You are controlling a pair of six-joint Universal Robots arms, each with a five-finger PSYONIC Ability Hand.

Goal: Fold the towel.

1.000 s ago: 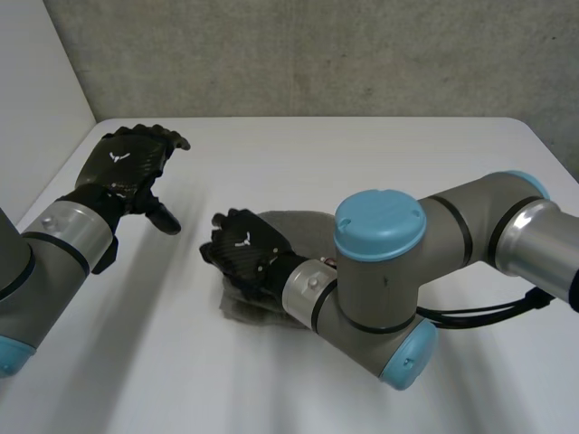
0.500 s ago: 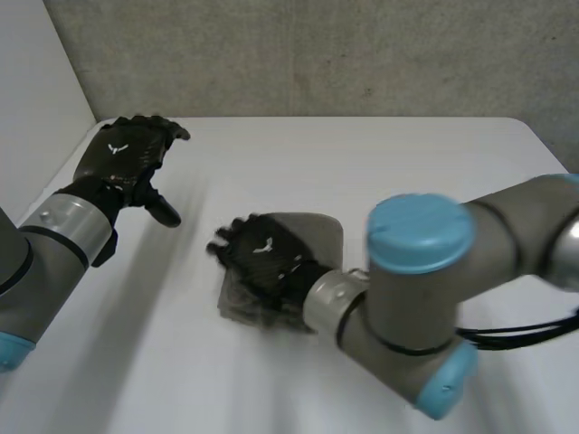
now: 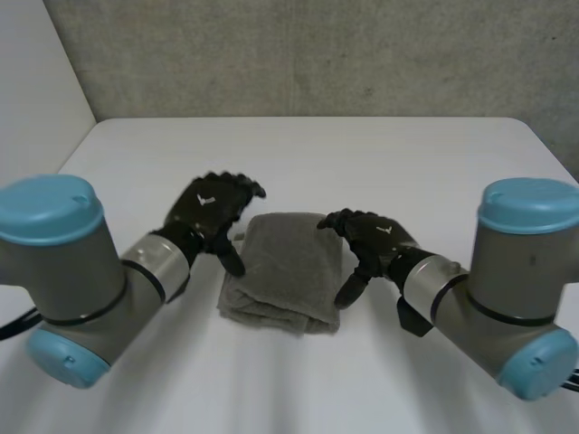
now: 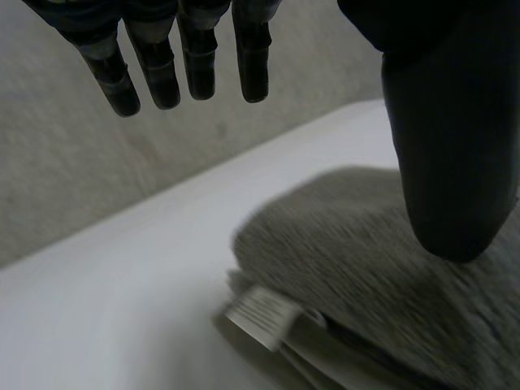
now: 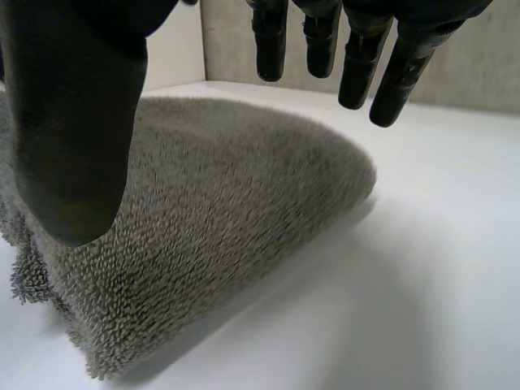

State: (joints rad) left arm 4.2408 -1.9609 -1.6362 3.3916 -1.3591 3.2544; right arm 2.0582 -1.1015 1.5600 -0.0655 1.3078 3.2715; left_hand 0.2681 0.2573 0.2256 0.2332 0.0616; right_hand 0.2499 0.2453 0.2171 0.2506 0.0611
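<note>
Now the right hand [image 3: 371, 240], a moment ago pressing on the folded grey terry towel [image 3: 285, 267], sits just beside its right edge, and the left hand [image 3: 210, 212] has swung in from well away to its left edge. Both have loose, straight fingers holding nothing, so the fold looks finished or nearly so. The towel lies on the white table [image 3: 407, 163] between them, a thick layered bundle with a small white label [image 4: 262, 313] poking out.
</note>
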